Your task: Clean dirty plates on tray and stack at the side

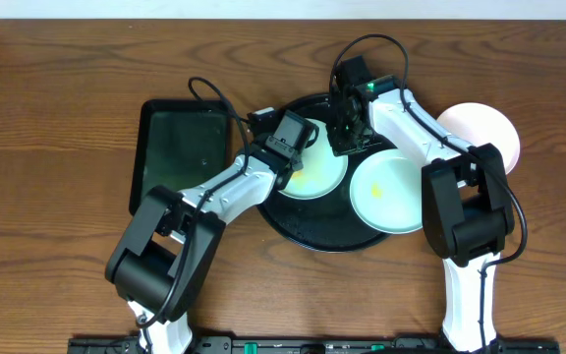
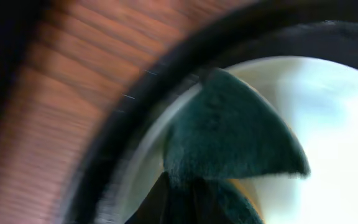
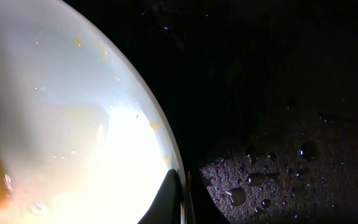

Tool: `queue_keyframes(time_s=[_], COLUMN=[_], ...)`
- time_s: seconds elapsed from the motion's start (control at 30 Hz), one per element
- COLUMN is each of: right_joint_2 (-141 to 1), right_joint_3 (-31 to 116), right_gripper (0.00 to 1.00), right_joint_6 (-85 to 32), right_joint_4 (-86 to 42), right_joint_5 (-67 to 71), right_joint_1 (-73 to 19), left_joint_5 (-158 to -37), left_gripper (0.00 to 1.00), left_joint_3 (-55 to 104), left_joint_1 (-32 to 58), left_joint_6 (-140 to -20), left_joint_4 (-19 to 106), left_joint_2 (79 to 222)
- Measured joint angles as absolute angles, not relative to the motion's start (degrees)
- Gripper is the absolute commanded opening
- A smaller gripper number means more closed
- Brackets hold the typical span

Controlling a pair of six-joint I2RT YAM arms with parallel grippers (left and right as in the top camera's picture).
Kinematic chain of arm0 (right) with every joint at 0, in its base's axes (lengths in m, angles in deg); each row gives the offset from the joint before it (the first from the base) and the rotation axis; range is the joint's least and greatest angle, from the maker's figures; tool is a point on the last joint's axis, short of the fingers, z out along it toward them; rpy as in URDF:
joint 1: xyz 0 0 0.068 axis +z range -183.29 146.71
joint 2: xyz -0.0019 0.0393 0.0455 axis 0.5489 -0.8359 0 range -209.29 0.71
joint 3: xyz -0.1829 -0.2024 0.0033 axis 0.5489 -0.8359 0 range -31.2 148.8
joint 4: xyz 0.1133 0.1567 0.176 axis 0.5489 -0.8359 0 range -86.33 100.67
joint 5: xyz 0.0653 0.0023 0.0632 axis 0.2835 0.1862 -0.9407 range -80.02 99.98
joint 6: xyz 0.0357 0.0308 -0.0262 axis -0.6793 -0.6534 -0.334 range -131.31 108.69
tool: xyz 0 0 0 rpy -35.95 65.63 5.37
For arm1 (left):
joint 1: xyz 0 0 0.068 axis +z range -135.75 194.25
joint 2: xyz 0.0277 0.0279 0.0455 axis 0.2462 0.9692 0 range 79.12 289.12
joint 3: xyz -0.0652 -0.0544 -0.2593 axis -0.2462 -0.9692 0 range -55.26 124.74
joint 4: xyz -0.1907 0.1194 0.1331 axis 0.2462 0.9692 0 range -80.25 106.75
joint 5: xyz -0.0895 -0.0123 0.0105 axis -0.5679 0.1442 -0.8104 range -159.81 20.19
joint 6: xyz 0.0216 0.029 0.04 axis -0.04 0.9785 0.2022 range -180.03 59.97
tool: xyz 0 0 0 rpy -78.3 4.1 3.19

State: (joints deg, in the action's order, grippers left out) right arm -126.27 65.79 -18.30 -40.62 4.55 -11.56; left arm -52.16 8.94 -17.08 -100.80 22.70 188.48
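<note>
The black round tray (image 1: 312, 232) holds two pale mint plates. The left plate (image 1: 320, 177) has a yellow smear; the right plate (image 1: 391, 192) lies beside it. My left gripper (image 1: 301, 149) is shut on a dark green and yellow sponge, which rests on the left plate (image 2: 334, 124) near the tray rim (image 2: 135, 112). My right gripper (image 1: 345, 140) is shut on that plate's right rim (image 3: 180, 186). The plate's face (image 3: 73, 124) shows small yellow specks, with the wet tray (image 3: 278, 186) beside it. A white plate (image 1: 484, 128) sits on the table, off the tray to the right.
A dark green rectangular tray (image 1: 180, 152) lies left of the black tray, close to my left arm. Both arms cross over the black tray's far half. Wooden table surrounds everything.
</note>
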Motion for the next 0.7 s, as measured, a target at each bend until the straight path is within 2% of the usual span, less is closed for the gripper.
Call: queue_keyframes(time_s=[0.2,0.4,0.57,0.7], right_joint_2=[-126.2,-124.5,-118.9,-113.1], right_joint_3=[65.8,65.5,65.2,65.2], right_gripper=[0.01,0.01,0.01,0.01], right_joint_6=[-18.3,-18.3,-16.6,-15.1], right_joint_4=[-40.8,-41.0,-40.9,-40.7], right_joint_5=[3.8,4.7,6.0,11.5], right_joint_1=[-11.5,-11.6,-11.4,-10.5], left_joint_5=[-45.4,-40.8,-39.8,-39.6], left_gripper=[0.08,0.08,0.08,0.08], left_joint_3=[8.0,7.4,7.4,7.4], left_joint_1=[-16.7,-15.1,-13.6,-8.7], left_joint_6=[-98.7,-98.1,-97.5,-97.5], left_joint_4=[23.1,24.8,29.7,35.1], left_joint_2=[184.8,175.0,165.0,159.3])
